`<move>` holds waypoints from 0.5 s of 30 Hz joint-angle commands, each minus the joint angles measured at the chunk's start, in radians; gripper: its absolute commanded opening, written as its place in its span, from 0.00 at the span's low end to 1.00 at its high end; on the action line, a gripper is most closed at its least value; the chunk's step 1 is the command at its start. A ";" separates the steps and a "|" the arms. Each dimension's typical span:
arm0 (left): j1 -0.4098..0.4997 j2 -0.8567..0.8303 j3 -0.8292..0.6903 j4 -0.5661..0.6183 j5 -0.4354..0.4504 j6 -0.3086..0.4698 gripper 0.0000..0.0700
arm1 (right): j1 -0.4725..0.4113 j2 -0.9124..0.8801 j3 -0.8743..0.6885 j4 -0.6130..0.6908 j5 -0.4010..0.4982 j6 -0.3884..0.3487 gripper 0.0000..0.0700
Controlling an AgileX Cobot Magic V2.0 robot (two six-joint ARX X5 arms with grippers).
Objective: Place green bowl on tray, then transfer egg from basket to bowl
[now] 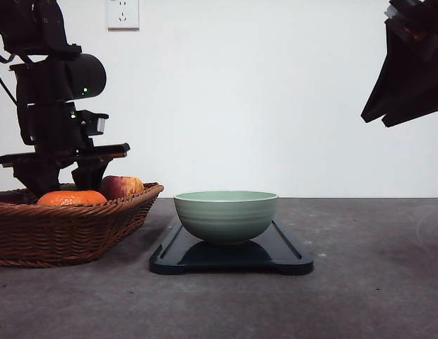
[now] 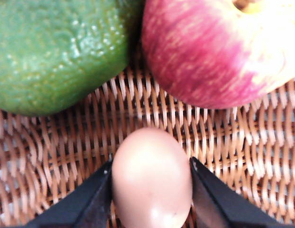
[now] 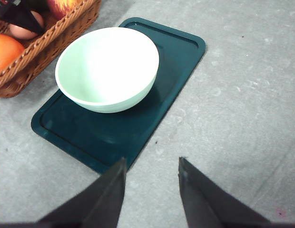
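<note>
- The smooth pale-pink egg point(image 2: 151, 178) lies on the weave at the bottom centre of the left wrist frame, inside the wide brown woven wicker basket point(image 1: 67, 229), which sits at the lower left of the front frame.
- The left gripper point(image 2: 151, 190) has a dark finger on each side of the egg, both seeming to touch the shell; whether it is squeezing firmly I cannot tell.
- Just beyond the egg sit a bumpy green fruit point(image 2: 57, 52) at upper left and a red-streaked apple point(image 2: 219, 47) at upper right, both near but apart from it.
- My judgement: the grasp is the step in hand. Close gently and evenly on the shell, then lift straight up so the egg clears the two fruits and the braided rim.
- The round pale sage-green bowl point(image 1: 226, 215) already stands on the flat dark blue-black rectangular tray point(image 1: 286, 258) at the centre of the front frame, on the grey counter point(image 1: 374, 282), so the first part looks done.
- The right gripper point(image 3: 151, 190) hangs above the counter near the tray's edge, jaws apart and holding nothing.
</note>
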 commanded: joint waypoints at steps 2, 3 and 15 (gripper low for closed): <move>-0.001 -0.070 0.021 0.016 0.000 0.007 0.21 | 0.004 0.008 0.005 0.010 0.001 0.000 0.30; -0.003 -0.093 0.021 0.016 0.009 0.008 0.21 | 0.004 0.008 0.005 0.010 0.001 0.000 0.30; -0.131 -0.213 0.021 0.130 0.197 -0.040 0.21 | 0.004 0.008 0.005 0.005 0.000 -0.001 0.30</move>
